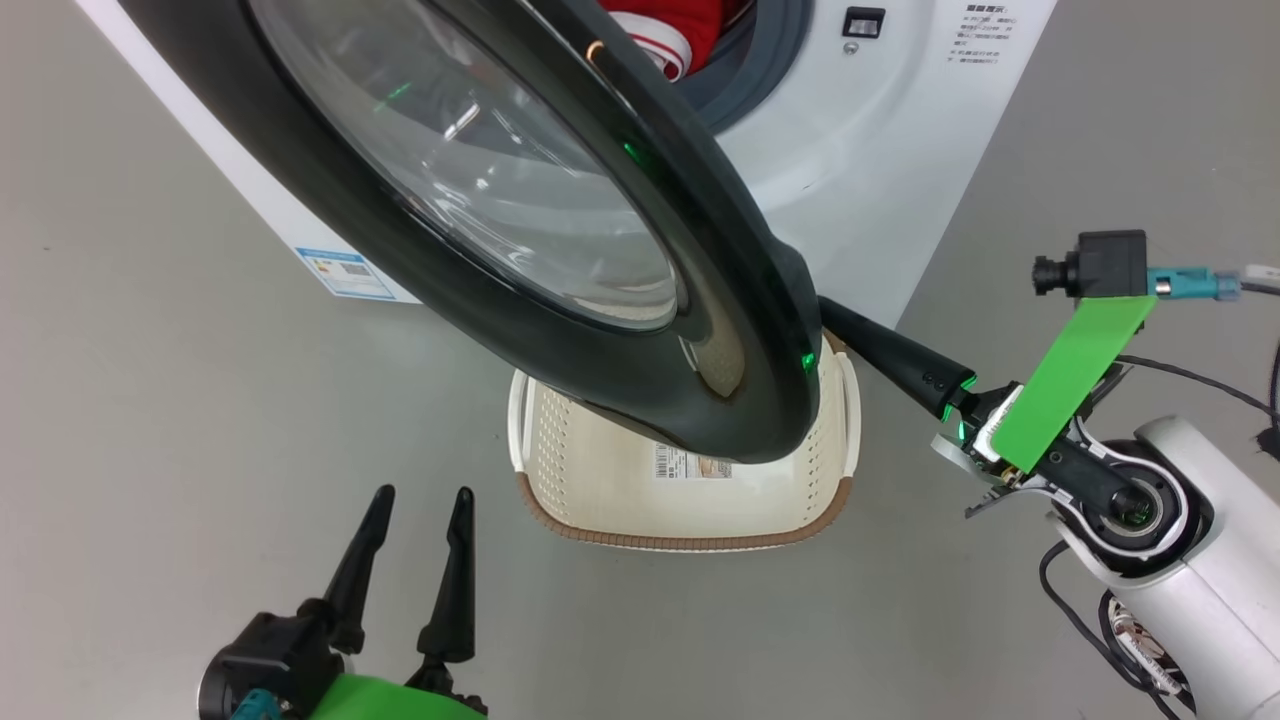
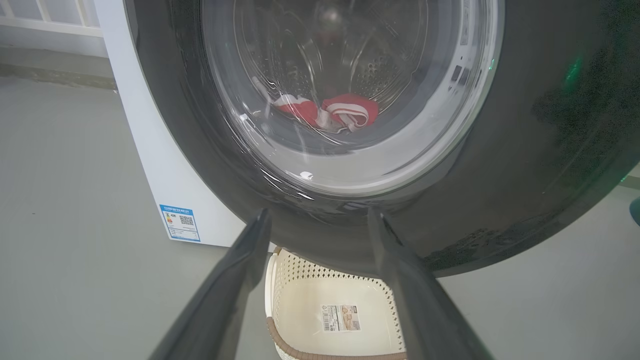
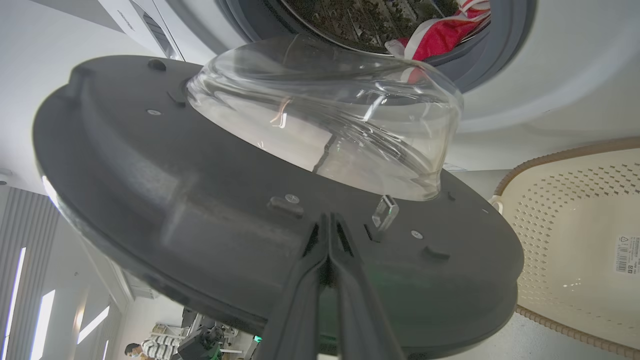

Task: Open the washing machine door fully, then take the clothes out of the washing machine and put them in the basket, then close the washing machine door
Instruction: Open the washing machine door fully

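**Door only partway open, and that push looked sketchy**

Head view: the washing machine door [image 1: 560,250] hung out over the basket [image 1: 600,490]. The red clothes [image 1: 680,30] sat far back in the washing machine [image 1: 850,150] mouth, and the left gripper [image 1: 420,495] hovered near left, jaws apart. Left wrist view: same clothes through the glass, low in the drum. Right wrist view: the right gripper [image 3: 327,217] had its jaws together, tips at the door's inner face beside the latch. On that smooth plastic they could've skidded off, leaving the door blocking the basket.
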Tool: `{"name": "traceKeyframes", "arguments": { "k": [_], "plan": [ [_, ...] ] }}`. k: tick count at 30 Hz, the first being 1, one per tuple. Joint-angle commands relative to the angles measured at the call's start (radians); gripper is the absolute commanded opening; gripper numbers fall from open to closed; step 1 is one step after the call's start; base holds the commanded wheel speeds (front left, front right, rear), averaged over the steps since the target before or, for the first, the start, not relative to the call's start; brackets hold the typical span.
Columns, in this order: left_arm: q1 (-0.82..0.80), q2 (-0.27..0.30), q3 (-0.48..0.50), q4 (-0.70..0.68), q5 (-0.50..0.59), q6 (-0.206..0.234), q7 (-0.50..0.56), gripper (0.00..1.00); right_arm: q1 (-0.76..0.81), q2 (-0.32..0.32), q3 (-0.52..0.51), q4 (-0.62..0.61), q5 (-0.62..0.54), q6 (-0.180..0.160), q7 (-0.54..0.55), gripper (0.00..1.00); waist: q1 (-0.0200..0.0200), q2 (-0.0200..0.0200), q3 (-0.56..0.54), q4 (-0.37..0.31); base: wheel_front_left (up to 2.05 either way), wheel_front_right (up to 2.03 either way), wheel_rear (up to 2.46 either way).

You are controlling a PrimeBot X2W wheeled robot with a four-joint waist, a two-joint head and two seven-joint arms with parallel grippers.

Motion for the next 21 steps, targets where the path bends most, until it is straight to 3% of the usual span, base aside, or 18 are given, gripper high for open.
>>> {"name": "traceKeyframes", "arguments": {
  "k": [1,21],
  "plan": [
    [-0.027,0.008,0.029,-0.022,-0.004,0.006,-0.012,1.0,-0.011,0.007,-0.009,-0.02,0.0,0.007,0.019,0.0,0.0,0.0,0.0,0.003,0.0,0.0,0.0],
    [0.007,0.008,0.022,-0.013,-0.008,0.01,-0.012,1.0,0.089,0.145,-0.103,-0.002,-0.08,0.007,0.228,0.0,0.0,0.0,-0.065,0.053,0.0,0.0,0.0]
  ]
}}
